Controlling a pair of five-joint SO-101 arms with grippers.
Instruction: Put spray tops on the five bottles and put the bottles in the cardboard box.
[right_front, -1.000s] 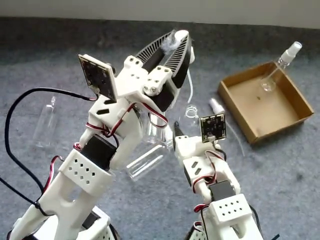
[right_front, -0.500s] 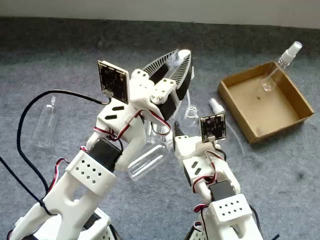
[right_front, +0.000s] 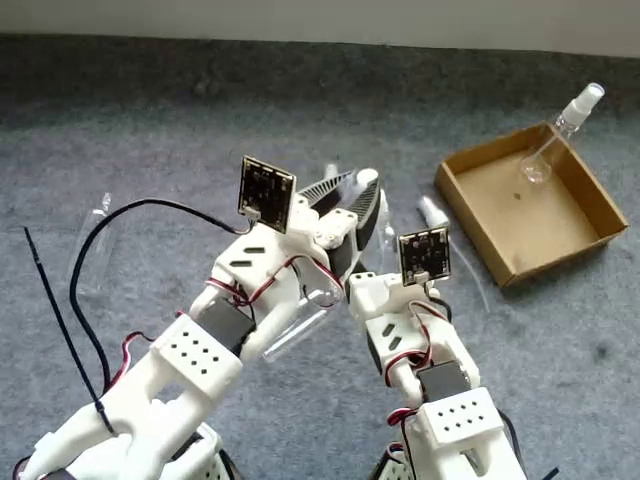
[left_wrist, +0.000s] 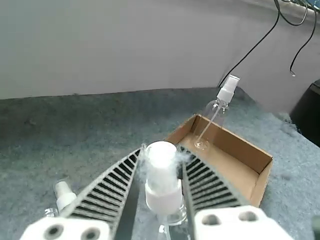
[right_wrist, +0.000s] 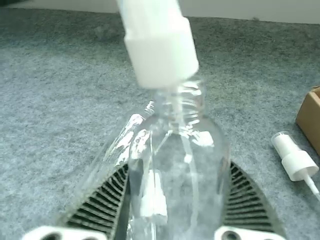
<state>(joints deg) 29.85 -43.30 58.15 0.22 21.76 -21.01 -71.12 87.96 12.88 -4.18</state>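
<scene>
Found right gripper (right_wrist: 177, 167) fingers clamped on the body of a clear bottle (right_wrist: 175, 150), neck pointing out beyond the fingertips. Logged left gripper (left_wrist: 162, 152) fingers closed tight on a white spray top (left_wrist: 162, 185), pinched between the tips. Noted that top sitting tilted just over the bottle's mouth, dip tube inside the bottle. Saw a loose spray top (right_wrist: 295, 160) lying on the grey carpet (right_front: 150, 130) near the held bottle. Farther off, recorded the cardboard box (right_front: 500, 215) with one capped bottle (right_front: 562, 125) leaning at its far corner.
</scene>
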